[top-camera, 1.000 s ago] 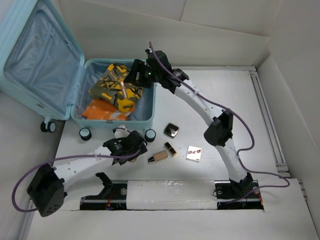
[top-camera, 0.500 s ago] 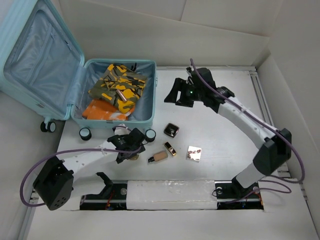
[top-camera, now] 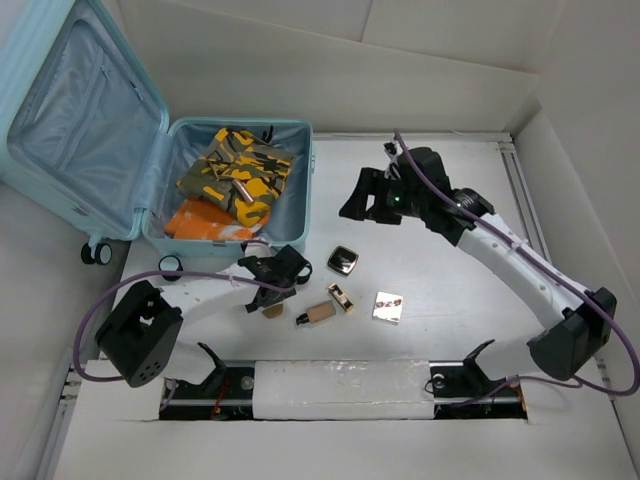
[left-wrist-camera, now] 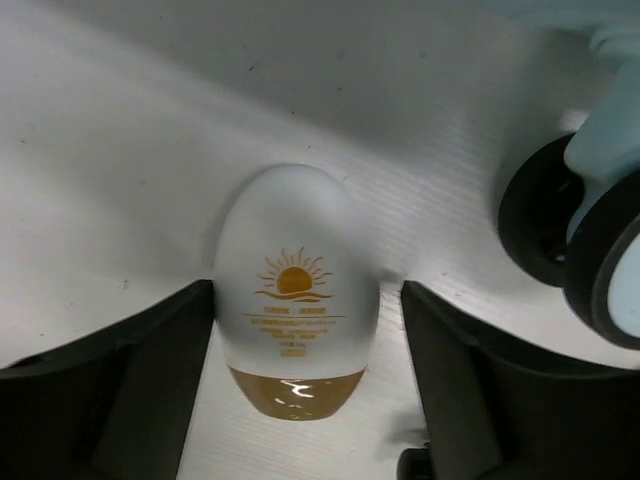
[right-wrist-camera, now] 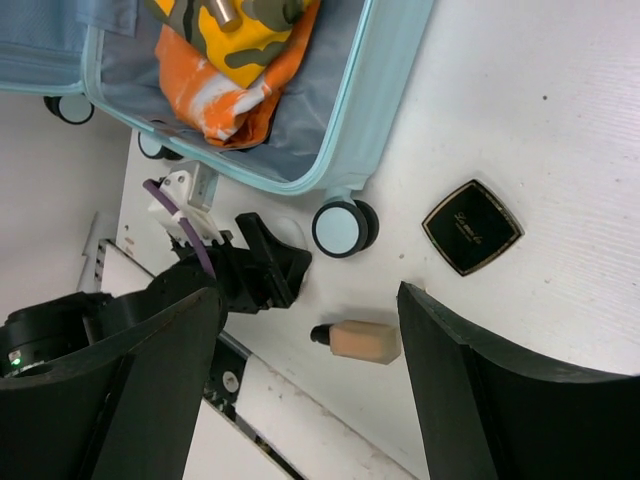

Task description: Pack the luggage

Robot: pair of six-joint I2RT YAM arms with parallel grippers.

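The luggage [top-camera: 240,236] lies open at the left with its lid [top-camera: 70,110] raised; it also shows in the right wrist view [right-wrist-camera: 380,90]. It holds a camouflage cloth [top-camera: 235,165], an orange cloth [top-camera: 200,220] and a small copper tube [top-camera: 243,190]. My left gripper [top-camera: 275,283] is low on the table by the luggage's front wheels. It is open, with a white egg-shaped bottle with a gold cap [left-wrist-camera: 295,300] lying between its fingers [left-wrist-camera: 150,370]. My right gripper [top-camera: 372,195] is open and empty above the table, right of the luggage.
On the table in front of the luggage lie a black compact [top-camera: 343,261], a small black-and-gold box [top-camera: 341,297], a beige foundation bottle [top-camera: 318,314] and a rose-gold compact [top-camera: 388,306]. A caster wheel [left-wrist-camera: 575,250] is just right of the left gripper. White walls ring the table.
My right gripper has pulled back from over the luggage to above the table, leaving the copper tube on the camouflage cloth. My left gripper has started closing on the white bottle.
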